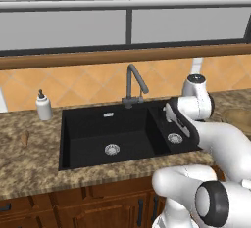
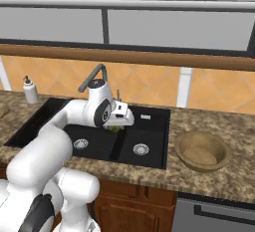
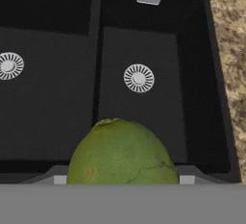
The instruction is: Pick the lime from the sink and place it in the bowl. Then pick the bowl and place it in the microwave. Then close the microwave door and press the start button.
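One lime (image 3: 122, 152) gripped between wide-set tool (image 3: 120, 180) fingers, above sink (image 3: 202, 98) divider

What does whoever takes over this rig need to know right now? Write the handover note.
Gripper: closed on the lime, low over the sink, near the divider between its basins.
Bowl: empty, on the counter to the right of the sink.
Done: lime grasped, as far as the hand view shows.
Left: carry the lime to the bowl and release it; put the bowl in the microwave; close the door; press start.
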Controlling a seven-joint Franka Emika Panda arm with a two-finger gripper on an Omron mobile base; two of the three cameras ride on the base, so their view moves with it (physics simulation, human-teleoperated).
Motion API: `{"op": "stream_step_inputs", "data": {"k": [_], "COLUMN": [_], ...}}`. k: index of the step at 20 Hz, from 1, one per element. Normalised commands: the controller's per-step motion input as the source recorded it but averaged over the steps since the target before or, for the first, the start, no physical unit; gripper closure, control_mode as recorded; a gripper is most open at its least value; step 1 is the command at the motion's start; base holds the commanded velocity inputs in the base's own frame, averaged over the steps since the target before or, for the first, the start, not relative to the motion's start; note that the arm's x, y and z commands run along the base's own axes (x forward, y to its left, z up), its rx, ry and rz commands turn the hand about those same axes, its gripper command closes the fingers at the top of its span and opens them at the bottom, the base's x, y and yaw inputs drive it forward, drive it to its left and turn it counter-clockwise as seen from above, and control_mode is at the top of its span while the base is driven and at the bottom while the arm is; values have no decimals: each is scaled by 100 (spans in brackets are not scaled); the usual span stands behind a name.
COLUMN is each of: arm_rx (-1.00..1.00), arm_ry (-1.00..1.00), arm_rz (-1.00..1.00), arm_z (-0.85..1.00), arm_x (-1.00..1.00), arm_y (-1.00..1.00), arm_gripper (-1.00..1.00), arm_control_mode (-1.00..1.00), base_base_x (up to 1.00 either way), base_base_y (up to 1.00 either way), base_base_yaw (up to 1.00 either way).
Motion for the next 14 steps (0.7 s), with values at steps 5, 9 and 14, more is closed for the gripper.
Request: {"op": "stream_step_inputs", "data": {"k": [5,9,14], "arm_rx": [2,4,2], "arm_ry": [4,0,4], "arm_rz": [0,0,-4], "arm_z": [24,1,3], "arm_x": [-1,0,3], "arm_y": [-100,-100,-98], "arm_gripper": [100,100,100], "arm_control_mode": [-100,-100,-100], "base_base_x": [0,0,0], "base_base_y": [0,0,0], "base_base_yaw": [0,0,0]}}
